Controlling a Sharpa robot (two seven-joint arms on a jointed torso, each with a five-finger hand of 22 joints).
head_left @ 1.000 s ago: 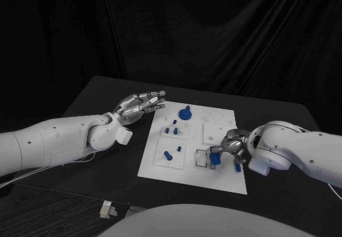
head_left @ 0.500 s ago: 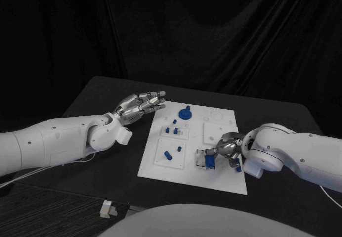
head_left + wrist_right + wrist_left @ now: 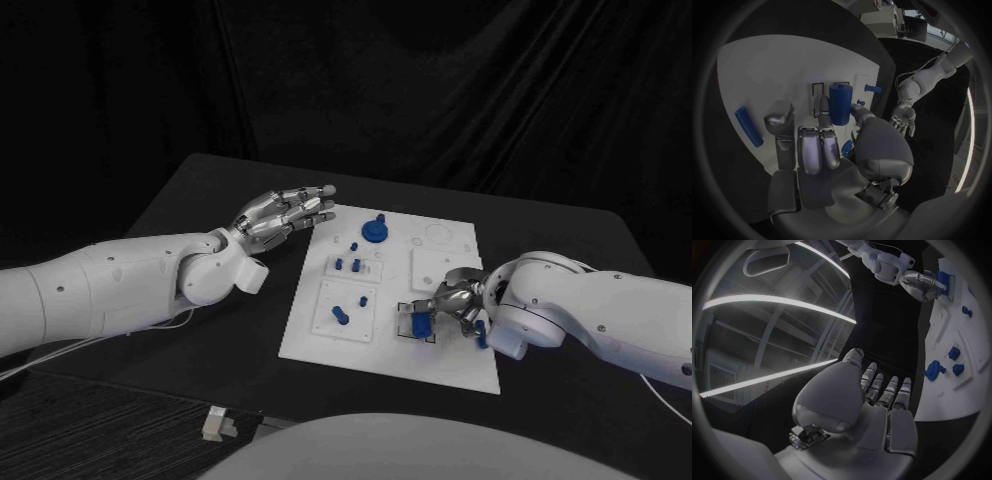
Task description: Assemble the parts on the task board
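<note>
Since the earlier frame the right hand [image 3: 450, 301] has moved slightly left over the task board [image 3: 378, 335], carrying a blue cylinder [image 3: 840, 103] pinched in its fingertips over the board's near right section. The left hand [image 3: 284, 216] stays put, fingers spread and holding nothing, raised just beside the board's far left edge.

Task board [image 3: 459, 360] lies mid-table [image 3: 188, 200]. Left hand [image 3: 284, 215] hovers off the board's far-left corner. Right hand [image 3: 450, 305] sits over the board's near-right part, holding a cylinder part [image 3: 420, 325]; another part [image 3: 480, 340] lies just right of it.
</note>
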